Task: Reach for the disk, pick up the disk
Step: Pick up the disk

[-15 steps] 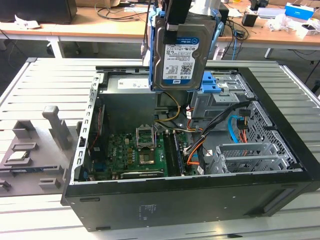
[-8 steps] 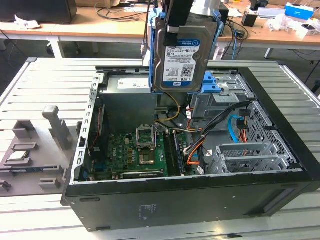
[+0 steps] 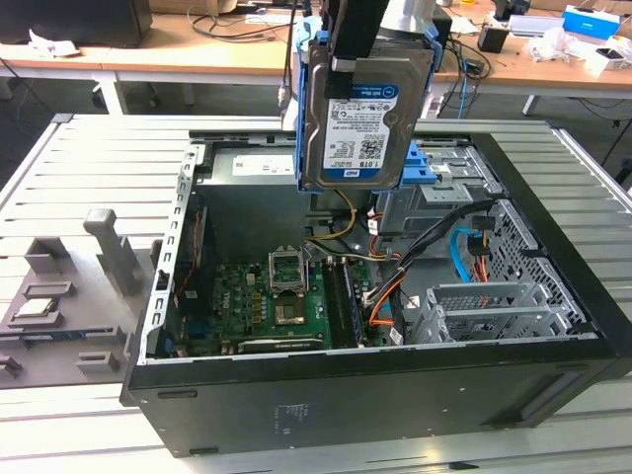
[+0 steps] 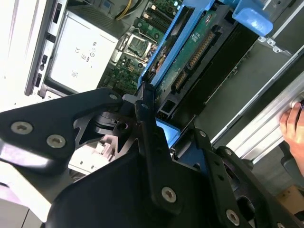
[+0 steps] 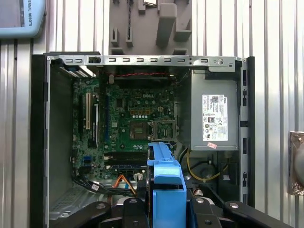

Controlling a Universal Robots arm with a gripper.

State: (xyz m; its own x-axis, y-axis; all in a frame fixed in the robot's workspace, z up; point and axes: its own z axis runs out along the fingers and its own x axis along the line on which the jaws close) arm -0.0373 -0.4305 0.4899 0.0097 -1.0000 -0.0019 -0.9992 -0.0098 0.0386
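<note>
Disk (image 3: 360,118) — seemingly in jaws, aloft

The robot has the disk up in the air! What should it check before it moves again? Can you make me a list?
1. Grip: the gripper is clamped on the disk. Ok.
2. Blue rails: they sit along the disk's edges. Ok.
3. Clear of the computer case: in the exterior view the disk appears to hang above the open case. Ok.
4. Cables: they lie below the disk, but whether any is caught on it is hidden. Cannot tell.
5. People: in the second wrist view a person's hand is close beside the case. Not ok.
</note>
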